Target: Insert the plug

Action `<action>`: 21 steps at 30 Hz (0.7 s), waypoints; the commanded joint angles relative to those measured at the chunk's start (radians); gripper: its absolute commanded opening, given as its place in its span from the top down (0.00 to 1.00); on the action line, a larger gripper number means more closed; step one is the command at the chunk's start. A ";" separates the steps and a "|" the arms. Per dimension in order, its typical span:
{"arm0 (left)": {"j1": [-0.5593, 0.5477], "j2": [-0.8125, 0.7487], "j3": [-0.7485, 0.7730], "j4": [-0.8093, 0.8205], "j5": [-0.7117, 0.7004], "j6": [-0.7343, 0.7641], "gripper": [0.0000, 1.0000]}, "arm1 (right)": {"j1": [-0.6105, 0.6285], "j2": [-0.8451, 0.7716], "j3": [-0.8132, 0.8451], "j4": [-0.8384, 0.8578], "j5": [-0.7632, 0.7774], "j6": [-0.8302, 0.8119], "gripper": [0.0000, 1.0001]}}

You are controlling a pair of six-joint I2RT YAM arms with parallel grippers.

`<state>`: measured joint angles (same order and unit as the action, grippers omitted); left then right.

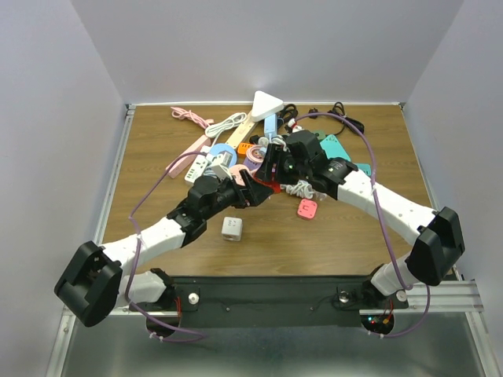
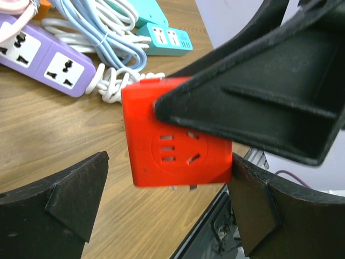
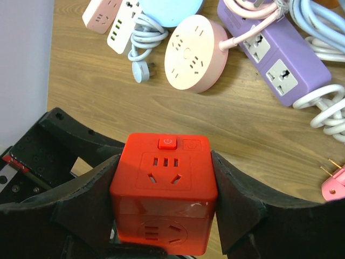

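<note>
red cube (image 3: 164,189): 1 | white cube (image 1: 232,228): 1 | purple strip (image 3: 269,56): 1 | round pink socket (image 3: 195,53): 1 (rest uncountable)

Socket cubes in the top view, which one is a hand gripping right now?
The red cube, clamped between the fingers of the right hand. The white cube sits by itself on the table, with nothing touching it.

A red cube (image 1: 269,188) is being gripped by the right gripper (image 1: 276,174); the left gripper (image 1: 256,191) is being held just beside it; a white cube (image 1: 232,228) is being left on the near side of the left gripper, apart from it.
</note>
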<state>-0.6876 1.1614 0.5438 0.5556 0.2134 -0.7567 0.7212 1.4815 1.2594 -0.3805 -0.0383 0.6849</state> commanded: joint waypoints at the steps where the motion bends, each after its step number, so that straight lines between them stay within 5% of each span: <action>1: 0.000 0.007 0.056 0.079 -0.002 0.014 0.01 | 0.011 0.000 0.011 0.048 -0.031 -0.001 1.00; 7: 0.000 0.021 0.064 0.084 -0.025 0.022 0.01 | 0.011 0.003 0.005 0.048 -0.044 -0.002 1.00; 11: 0.002 0.055 0.070 0.098 -0.011 0.028 0.14 | 0.009 0.000 0.003 0.049 -0.057 -0.007 1.00; 12: 0.002 0.060 0.070 0.112 -0.005 0.030 0.28 | 0.011 0.000 0.002 0.046 -0.060 -0.007 1.00; 18: 0.000 0.075 0.062 0.148 0.018 0.074 0.67 | 0.011 -0.006 -0.029 0.045 -0.101 -0.002 0.97; 19: 0.002 0.073 0.059 0.150 0.020 0.083 0.89 | 0.011 -0.009 -0.035 0.045 -0.107 -0.002 0.96; 20: 0.002 0.072 0.055 0.150 0.018 0.098 0.99 | 0.009 -0.013 -0.043 0.043 -0.112 -0.002 0.91; 21: 0.000 0.069 0.048 0.150 0.018 0.130 1.00 | 0.009 -0.020 -0.057 0.040 -0.115 -0.007 0.87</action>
<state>-0.6899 1.2388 0.5709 0.6132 0.2386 -0.7181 0.7147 1.4921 1.2354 -0.3649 -0.0658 0.6708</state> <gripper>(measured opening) 0.712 0.674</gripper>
